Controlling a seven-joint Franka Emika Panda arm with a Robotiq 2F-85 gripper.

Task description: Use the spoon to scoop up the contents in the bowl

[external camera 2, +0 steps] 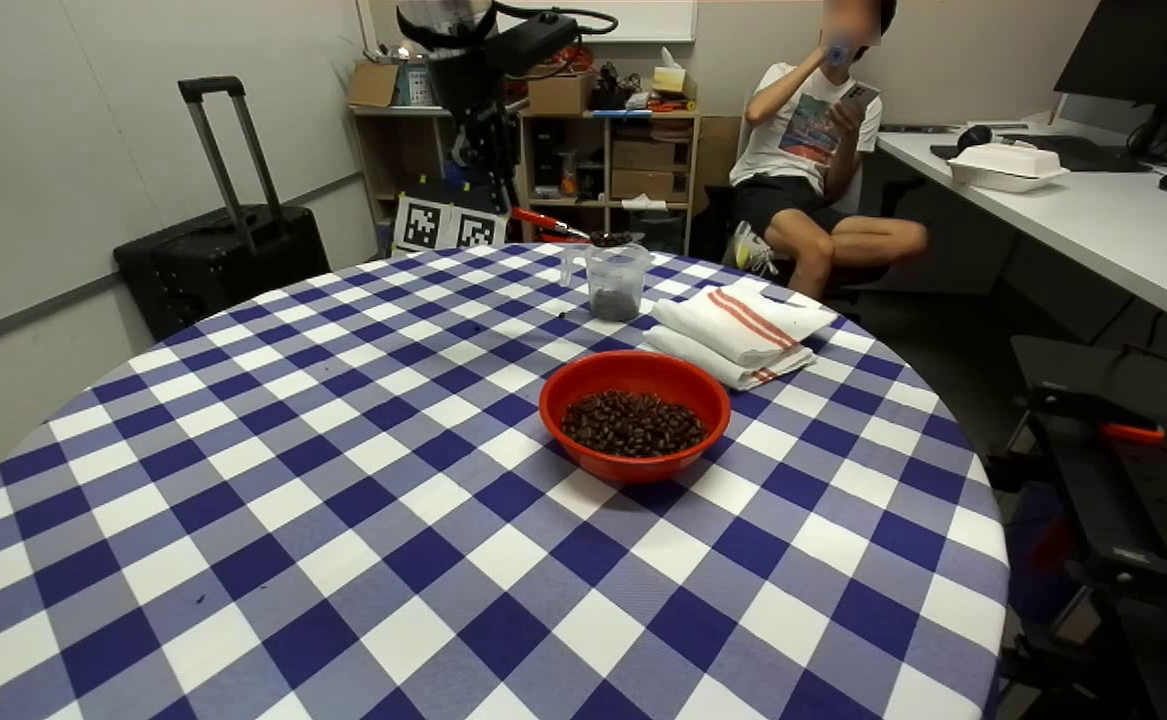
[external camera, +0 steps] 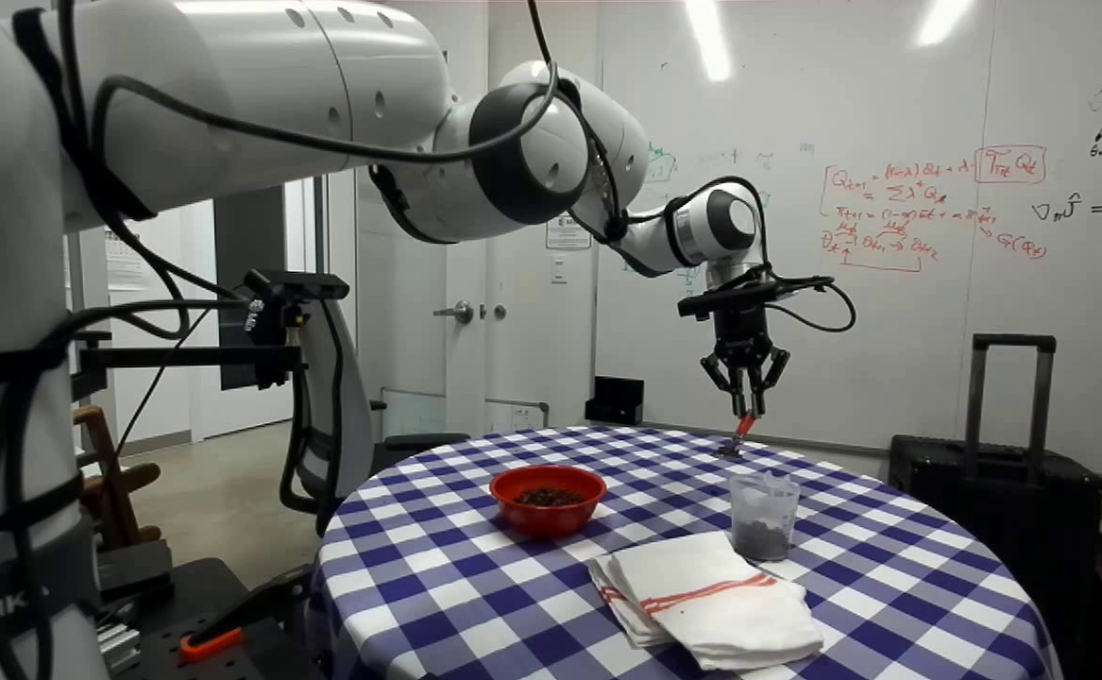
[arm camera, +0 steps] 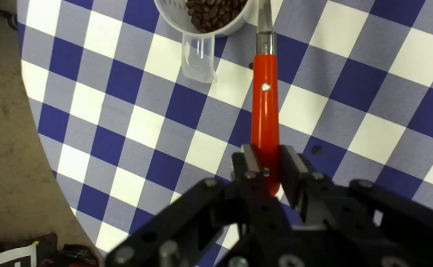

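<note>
The red bowl (external camera: 548, 521) stands on the table with dark beans (external camera 2: 633, 424) in it. It shows in both exterior views and is out of the wrist view. My gripper (arm camera: 267, 150) is shut on the red handle of the spoon (arm camera: 265, 107), far from the bowl. In an exterior view my gripper (external camera: 748, 414) points down and the spoon (external camera: 745, 427) slants from its fingertips. In an exterior view the spoon (external camera 2: 541, 220) bears a dark heap of beans (external camera 2: 611, 238) at its head, seen near the clear cup's rim. The spoon's head is outside the wrist view.
A clear cup (external camera 2: 615, 285) with a handle (arm camera: 198, 55) holds dark beans. A folded white cloth (external camera: 711, 600) with red stripes lies by it. Loose beans (arm camera: 316, 150) lie on the checked tablecloth (external camera: 418, 586). A black suitcase (external camera: 994, 515) and a seated person (external camera 2: 808, 150) are beyond the table.
</note>
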